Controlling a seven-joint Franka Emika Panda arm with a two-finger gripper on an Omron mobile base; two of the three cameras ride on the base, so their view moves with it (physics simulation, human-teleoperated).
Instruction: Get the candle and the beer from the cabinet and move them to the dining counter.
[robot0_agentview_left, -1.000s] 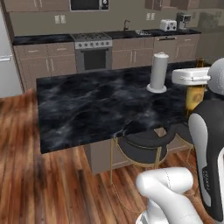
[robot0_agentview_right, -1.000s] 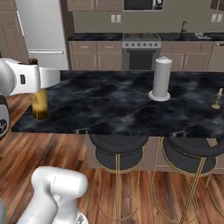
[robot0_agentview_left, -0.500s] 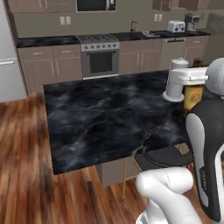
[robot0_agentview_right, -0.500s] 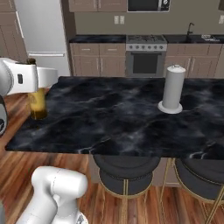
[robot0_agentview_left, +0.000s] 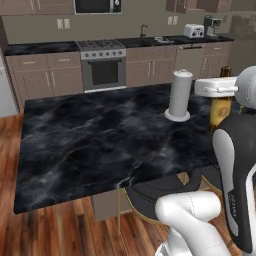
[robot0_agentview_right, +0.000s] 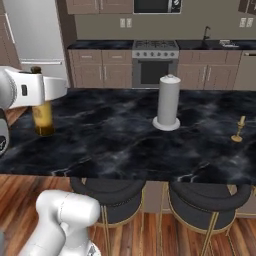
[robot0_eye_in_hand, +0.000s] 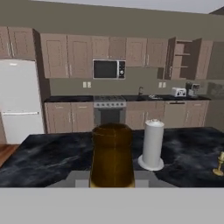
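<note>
Gripper (robot0_eye_in_hand: 112, 181) clamped on the beer (robot0_eye_in_hand: 112, 157), held upright at the near edge of the dining counter (robot0_agentview_right: 125, 145). Candle (robot0_agentview_right: 239, 128) already stands beyond, right of the paper-towel roll (robot0_agentview_right: 168, 102). Step: delivering the bottle. Next: lower it onto the marble, then release.

Kitchen: stove (robot0_agentview_left: 102, 64); fridge (robot0_eye_in_hand: 19, 98); toaster (robot0_agentview_left: 193, 31)

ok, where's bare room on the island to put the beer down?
The dining counter is bare left of the paper-towel roll, out to the left edge. Another bare strip lies between the roll and the candle. The beer sits in the tool.
</note>
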